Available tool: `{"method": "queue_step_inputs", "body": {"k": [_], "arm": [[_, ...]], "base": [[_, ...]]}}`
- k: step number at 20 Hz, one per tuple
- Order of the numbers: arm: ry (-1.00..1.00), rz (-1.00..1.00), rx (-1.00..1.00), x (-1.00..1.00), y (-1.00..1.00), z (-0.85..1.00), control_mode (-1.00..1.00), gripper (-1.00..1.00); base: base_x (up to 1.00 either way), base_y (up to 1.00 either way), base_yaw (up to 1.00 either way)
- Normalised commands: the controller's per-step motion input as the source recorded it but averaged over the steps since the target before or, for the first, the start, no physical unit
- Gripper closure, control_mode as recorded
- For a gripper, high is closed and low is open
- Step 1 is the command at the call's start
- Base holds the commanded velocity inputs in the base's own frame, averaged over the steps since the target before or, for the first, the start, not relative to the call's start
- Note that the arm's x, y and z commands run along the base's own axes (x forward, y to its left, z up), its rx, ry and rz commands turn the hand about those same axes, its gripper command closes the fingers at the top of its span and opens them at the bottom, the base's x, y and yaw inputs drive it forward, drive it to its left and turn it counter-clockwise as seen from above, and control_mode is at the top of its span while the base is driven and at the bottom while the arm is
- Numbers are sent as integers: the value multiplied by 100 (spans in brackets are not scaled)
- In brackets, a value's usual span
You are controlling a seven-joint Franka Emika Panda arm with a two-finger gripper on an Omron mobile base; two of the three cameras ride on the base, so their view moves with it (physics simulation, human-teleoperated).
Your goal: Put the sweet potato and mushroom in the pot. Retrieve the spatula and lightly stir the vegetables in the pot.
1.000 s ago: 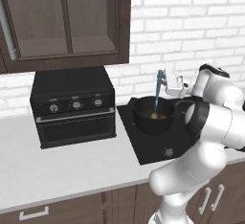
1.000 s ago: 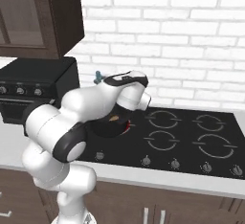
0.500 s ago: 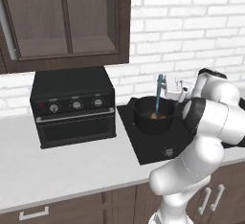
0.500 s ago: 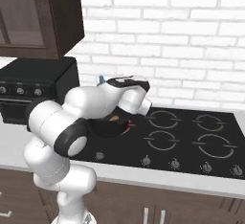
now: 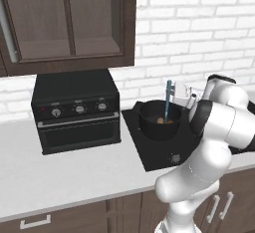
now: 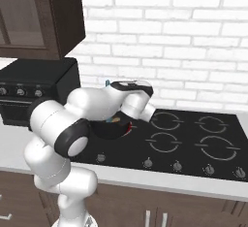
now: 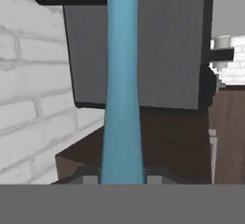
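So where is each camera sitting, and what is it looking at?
Left base view: behind the arm's left, looking down at the pot with the spatula in it; arm at lower right.
Right base view: behind its right, facing the cooktop; arm at lower left.
Hand view: on the hand, looking along the clamped spatula; finger tips at bottom.
Both base views share the pot.

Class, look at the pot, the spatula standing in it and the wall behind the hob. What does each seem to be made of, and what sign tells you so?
Pot: probably dark coated metal; matte black, no glare.
Spatula: likely plastic or silicone; even, smooth pale blue with a soft sheen in the hand view.
Wall: white painted brick; staggered blocks with grey mortar lines.
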Motion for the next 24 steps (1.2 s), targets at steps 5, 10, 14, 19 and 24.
{"method": "queue_step_inputs", "body": {"k": [5,10,14,19,24], "arm": [[0,-10,-2,18,-5,-33,-100,100],[-8,-5,-1,9,0,-27,-100,100],[-10,-3,1,6,0,-12,-100,100],[-13,-9,3,7,0,-8,-100,100],[-14,-8,1,19,-1,-5,-100,100]], "base": [[0,0,0],[0,0,0],[0,0,0],[0,0,0],[0,0,0]]}}
